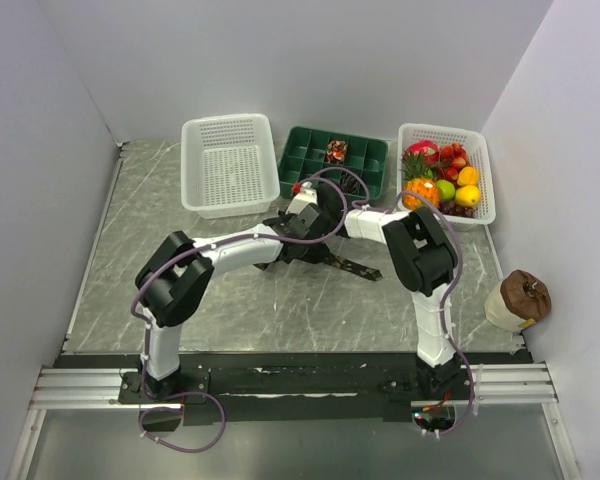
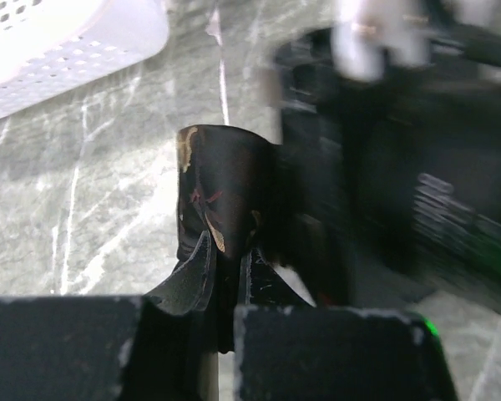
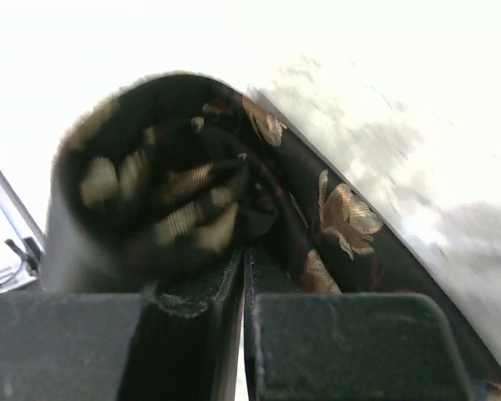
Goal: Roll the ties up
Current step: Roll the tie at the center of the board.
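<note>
**Desk** (image 1: 280,310): one grey, marble-patterned surface that carries everything below.

**Arms:** two. The left arm (image 1: 230,250) and the right arm (image 1: 420,255) both reach inward and meet near the middle of the desk, just in front of the tray.

**Baskets:** two, both white and perforated, at the far edge.
- The left basket (image 1: 230,170) holds nothing.
- The right basket (image 1: 488,180) holds a heap of fruit (image 1: 445,185) in red, orange, yellow and green. The pieces are too crowded to count.

**Tray** (image 1: 305,160): one green tray divided into compartments, standing between the two baskets.

**Pale object with a brown top** (image 1: 520,298): one, at the right edge of the desk and well apart from the rest.

**Tie** (image 1: 352,266): one, black-brown with tan motifs, lying on the desk between the two tools.
- Its free tail runs toward the right arm's side.
- The right wrist view shows one end wound into a loose coil (image 3: 167,209), with the flat tail leading away along the desk.
- The left wrist view shows a raised fold of the same fabric (image 2: 225,184).

**Rolled ties** (image 1: 336,151): two small coils, a reddish-dark one in a far-row compartment near the middle of the tray and a dark one in a compartment nearer the front right.

**Tools:** two.
- The left tool (image 2: 225,284) is narrowed, with the tie's fold pinched between its fingers.
- The right tool (image 3: 244,284) has only a thin slit between its jaws and grips the tie at the base of the coil.
</note>
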You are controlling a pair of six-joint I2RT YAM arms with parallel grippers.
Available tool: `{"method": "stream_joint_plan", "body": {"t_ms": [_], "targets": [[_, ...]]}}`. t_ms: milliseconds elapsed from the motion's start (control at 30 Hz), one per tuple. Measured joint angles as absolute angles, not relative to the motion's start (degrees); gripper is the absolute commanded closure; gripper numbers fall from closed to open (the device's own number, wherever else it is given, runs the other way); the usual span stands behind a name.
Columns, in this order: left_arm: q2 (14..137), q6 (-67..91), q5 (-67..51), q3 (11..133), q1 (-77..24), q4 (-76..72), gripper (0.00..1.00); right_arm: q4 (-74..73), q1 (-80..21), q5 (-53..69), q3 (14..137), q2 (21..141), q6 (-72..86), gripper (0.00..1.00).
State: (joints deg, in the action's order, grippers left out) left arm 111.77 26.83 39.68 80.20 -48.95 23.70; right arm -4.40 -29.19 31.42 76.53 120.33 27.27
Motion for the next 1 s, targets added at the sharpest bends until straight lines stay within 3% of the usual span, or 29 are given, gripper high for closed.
{"method": "stream_joint_plan", "body": {"t_ms": [167,533,1000], "targets": [[109.4,26.7,37.8,77.5,-49.3,21.5,0.94,0.2,-30.3,33.8,77.5,122.7,29.8,0.92],[108.6,28.1,34.6,76.1,-49.1,19.0,0.99,12.4,-29.3,37.3,70.0,122.1,35.1,0.92],[112.9,29.8,34.8,78.2,-47.7,17.0,0.99,4.0,-26.5,31.4,65.8,108.5,28.4,0.92]]}}
